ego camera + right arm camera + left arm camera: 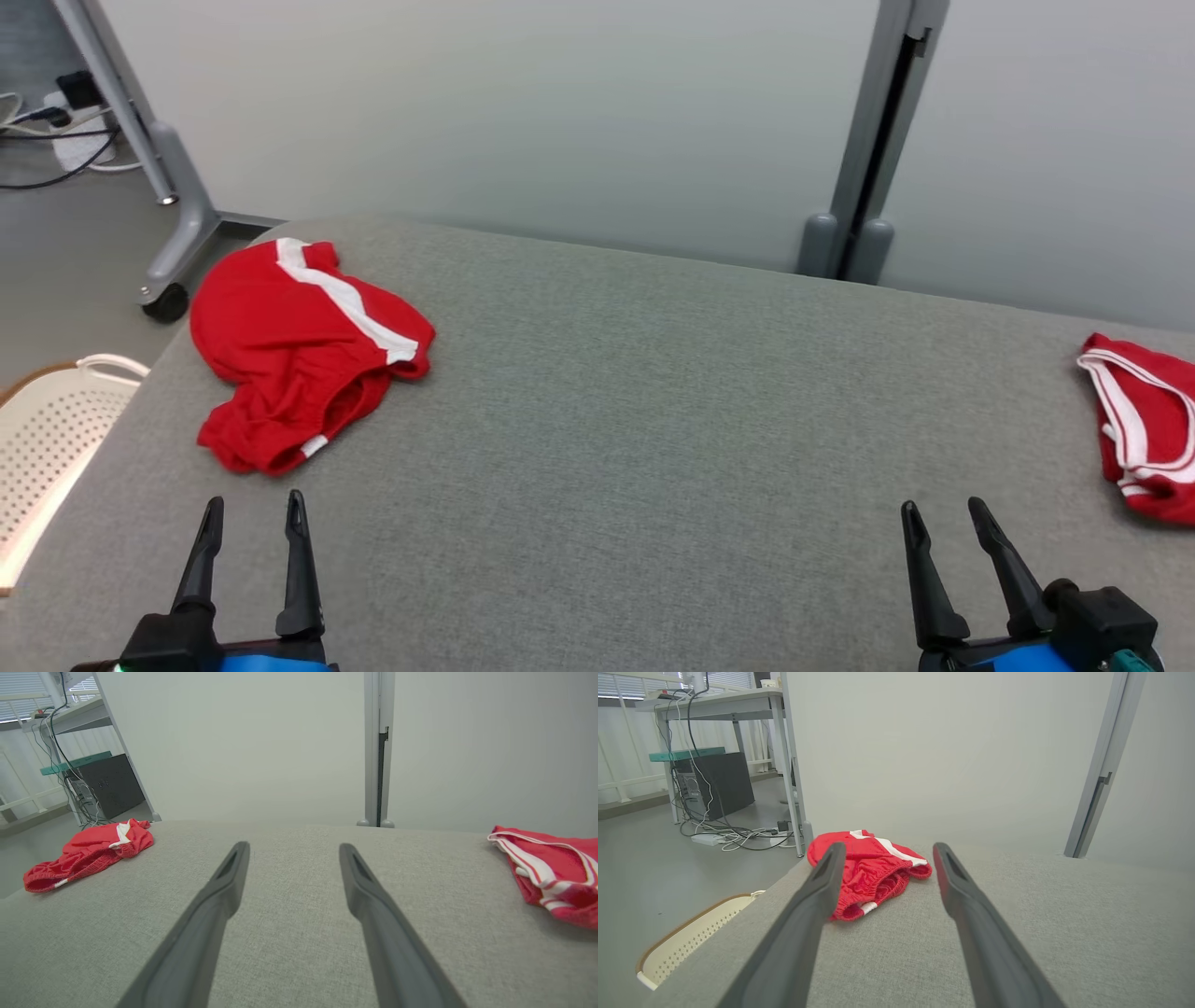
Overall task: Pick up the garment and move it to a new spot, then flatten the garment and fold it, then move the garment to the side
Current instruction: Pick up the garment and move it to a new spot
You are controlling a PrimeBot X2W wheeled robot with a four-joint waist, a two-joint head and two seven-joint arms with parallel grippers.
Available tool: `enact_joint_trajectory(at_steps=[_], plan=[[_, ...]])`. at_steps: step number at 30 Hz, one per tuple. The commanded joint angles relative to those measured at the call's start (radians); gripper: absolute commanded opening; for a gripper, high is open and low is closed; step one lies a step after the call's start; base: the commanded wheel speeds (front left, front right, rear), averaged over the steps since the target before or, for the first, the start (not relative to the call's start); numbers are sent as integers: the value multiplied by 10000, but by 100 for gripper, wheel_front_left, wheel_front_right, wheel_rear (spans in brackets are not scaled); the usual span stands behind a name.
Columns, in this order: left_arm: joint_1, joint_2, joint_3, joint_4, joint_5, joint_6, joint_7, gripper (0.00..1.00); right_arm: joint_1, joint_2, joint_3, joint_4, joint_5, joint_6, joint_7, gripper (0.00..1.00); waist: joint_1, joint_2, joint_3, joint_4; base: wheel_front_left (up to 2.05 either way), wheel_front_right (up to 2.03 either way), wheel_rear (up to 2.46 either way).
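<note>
- Red shorts (299, 364) sit on the biggest thing in play, the grey fabric-topped table (653, 420), which stretches right across the head view.
- Behind the table stand pale partition panels (560, 112), joined by a grey post (868, 140) at the right. A slanted grey leg on a caster (168, 233) stands off the table's far left corner.
- Back to those red shorts: they lie crumpled near the table's far left corner with a white stripe running across the top and the gathered waistband facing the robot. Nothing is touching them.
- Over at the table's right edge lies a second red garment (1153, 429) with white trim, partly cut off by the frame. It is well apart from the shorts.
- Down on the floor beside the table's left edge is a white perforated basket (47, 439).
- The left gripper (255, 501) hovers low at the near left, jaws spread wide and holding nothing. It points towards the shorts, which lie just ahead in the left wrist view (873, 872).
- The right gripper (941, 507) is at the near right, jaws equally wide and empty. There is bare grey fabric between them in the right wrist view (294, 845).
- Far left on the floor, a tangle of cables (733, 835) lies under a desk (714, 700).
</note>
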Motion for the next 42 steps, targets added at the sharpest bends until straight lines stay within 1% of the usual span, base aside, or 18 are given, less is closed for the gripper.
enact_joint_trajectory(at_steps=[1, 12, 15, 22, 26, 29, 33, 36, 42], plan=[[-14, 74, 23, -42, 33, 24, -27, 100, 98, -10, -24, 19, 114, 2, -41, 100, 0, 0, 97, 347, 0, 0, 0], [-84, 342, 193, 18, -82, 46, -26, 100, 38, -12, 40, 41, 283, 2, -40, 100, 0, 0, 131, 1891, 0, 0, 0], [-60, 393, 297, 31, -125, 92, -27, 100, 4, -12, 51, 61, 304, 2, -39, 100, 0, 0, 120, 2144, 0, 0, 0], [19, 491, 417, 47, -198, 63, -26, 100, -33, -12, 109, 52, 305, 2, -40, 100, 0, 0, 128, 2363, 0, 0, 0], [71, 476, 479, -3, -240, 125, -26, 100, -19, -12, 183, 49, 262, 2, -40, 100, 0, 0, 145, 2314, 0, 0, 0], [-49, 462, 531, 27, -278, 154, -26, 100, -49, -15, 182, 41, 163, 2, -40, 100, 0, 0, 220, 2144, 0, 0, 0], [-591, 532, 613, 132, -436, 70, -27, 100, -251, -14, 22, -126, -67, 2, -42, 100, 0, 0, 444, 1836, 0, 0, 0], [-1237, 635, 722, 316, -586, 45, -27, 100, -369, -15, -54, -291, -342, 2, -40, 100, 0, 0, 737, 1528, 0, 0, 0], [-3158, 1095, 1074, 1079, -917, -58, -27, 100, -765, -18, -332, -853, -1013, 2, 119, 100, 0, 0, 1654, 736, 0, 0, 0]])
